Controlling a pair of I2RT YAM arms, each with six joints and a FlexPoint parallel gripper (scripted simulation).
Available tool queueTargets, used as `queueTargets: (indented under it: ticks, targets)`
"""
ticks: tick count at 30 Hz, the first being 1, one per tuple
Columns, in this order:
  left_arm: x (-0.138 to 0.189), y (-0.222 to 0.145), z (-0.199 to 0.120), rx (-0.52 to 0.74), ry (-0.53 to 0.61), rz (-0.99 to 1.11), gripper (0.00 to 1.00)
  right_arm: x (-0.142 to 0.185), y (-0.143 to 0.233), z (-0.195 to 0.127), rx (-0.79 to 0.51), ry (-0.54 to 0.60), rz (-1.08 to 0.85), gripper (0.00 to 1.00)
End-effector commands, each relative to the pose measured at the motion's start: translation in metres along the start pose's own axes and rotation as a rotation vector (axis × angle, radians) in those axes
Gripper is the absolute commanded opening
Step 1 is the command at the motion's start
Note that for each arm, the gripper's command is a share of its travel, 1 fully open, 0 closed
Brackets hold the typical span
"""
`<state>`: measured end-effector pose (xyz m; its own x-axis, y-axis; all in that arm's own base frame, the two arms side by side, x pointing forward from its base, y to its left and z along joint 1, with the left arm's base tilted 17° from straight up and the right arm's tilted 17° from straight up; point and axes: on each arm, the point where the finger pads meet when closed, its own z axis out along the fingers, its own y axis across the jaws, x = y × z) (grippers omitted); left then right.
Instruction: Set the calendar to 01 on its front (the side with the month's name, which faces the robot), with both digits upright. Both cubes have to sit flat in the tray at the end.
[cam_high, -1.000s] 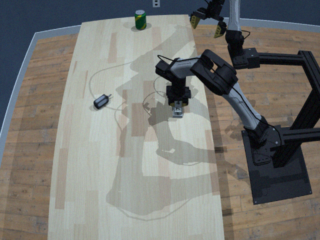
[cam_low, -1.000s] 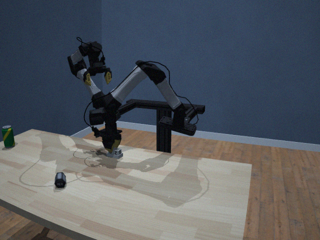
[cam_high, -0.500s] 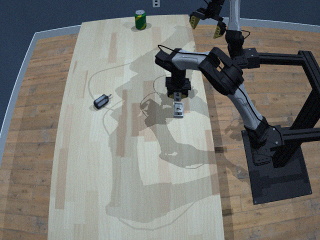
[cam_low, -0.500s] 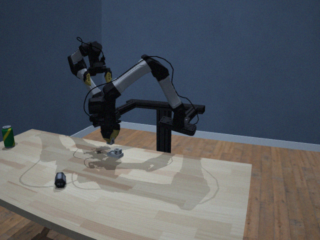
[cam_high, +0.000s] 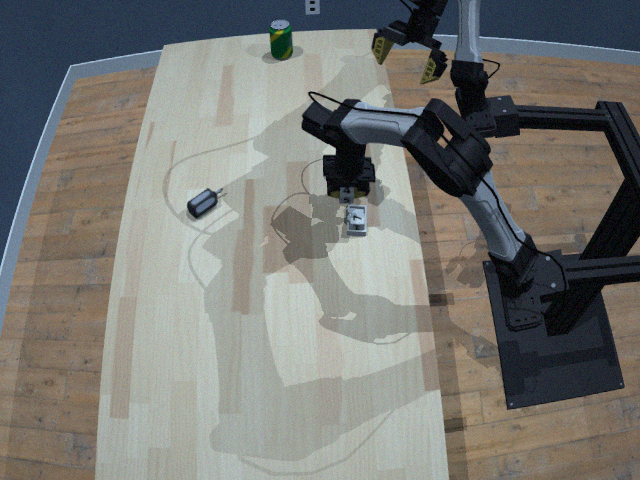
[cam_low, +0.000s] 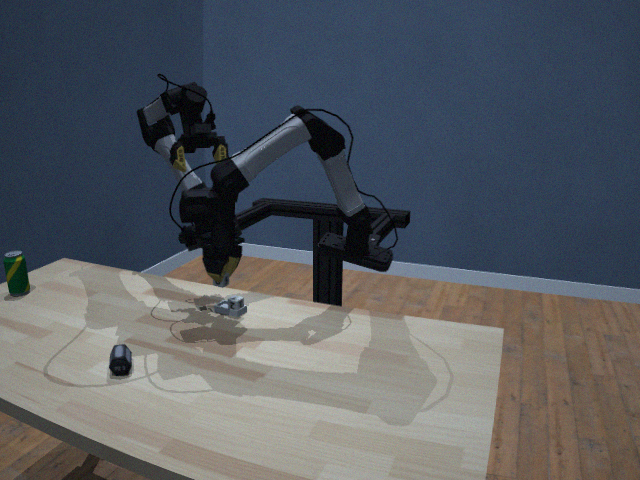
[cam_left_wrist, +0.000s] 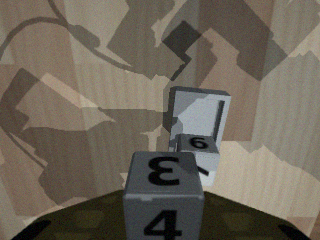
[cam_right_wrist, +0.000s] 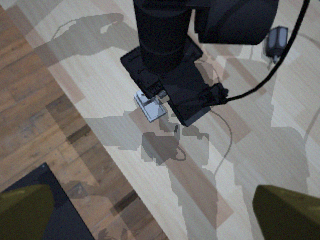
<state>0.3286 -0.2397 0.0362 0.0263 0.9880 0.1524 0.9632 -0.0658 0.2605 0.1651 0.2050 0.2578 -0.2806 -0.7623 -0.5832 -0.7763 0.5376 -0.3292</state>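
Left wrist view: nearest the lens, a digit cube (cam_high: 346, 194) (cam_low: 222, 280) (cam_left_wrist: 162, 172) marked with a 3 and a 4 is gripped by the left gripper (cam_high: 347, 192) (cam_low: 223, 275) (cam_left_wrist: 163, 199) (cam_right_wrist: 182, 97), raised clear of the calendar tray (cam_high: 356, 232) (cam_low: 227, 311) (cam_left_wrist: 197, 112) (cam_right_wrist: 152, 112). Just beyond, the second cube (cam_high: 356, 218) (cam_low: 236, 303) (cam_left_wrist: 198, 144), with a 6 on one visible face, is seen at one end of the tray, the other end left vacant. The step in hand is judged to be the reorienting of the lifted cube; its robot-facing digit cannot be confirmed. Next, the needed digit should be turned upright toward the robot and the cube lowered squarely into the vacant bay, where a skewed entry could catch the rim. Farther off, the right gripper (cam_high: 403, 72) (cam_low: 200, 161) (cam_right_wrist: 154, 193) is held open and unladen, with a green can (cam_high: 281, 41) (cam_low: 18, 273) pictured at the table's far end.
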Motion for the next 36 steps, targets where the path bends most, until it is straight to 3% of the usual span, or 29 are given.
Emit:
queueTargets:
  ticks: [1, 7, 12, 18, 36]
  targets:
    - [0.012, 0.035, -0.012, -0.106, -0.08, -0.046, 0.19, -0.031, -0.001, -0.005, -0.02, -0.102, -0.016, 1.0]
    - [0.054, 0.048, -0.001, -0.133, -0.073, -0.052, 0.19, -0.039, 0.005, -0.002, -0.058, -0.124, -0.067, 1.0]
    - [0.104, 0.026, 0.025, -0.072, -0.018, -0.032, 0.19, -0.046, 0.014, 0.002, -0.105, -0.141, -0.128, 1.0]
    - [0.14, -0.001, 0.044, -0.008, 0.022, -0.031, 0.19, -0.052, 0.022, 0.008, -0.146, -0.15, -0.177, 1.0]
    - [0.147, -0.004, 0.068, 0.027, 0.04, -0.035, 0.19, -0.058, 0.024, 0.013, -0.163, -0.155, -0.197, 1.0]
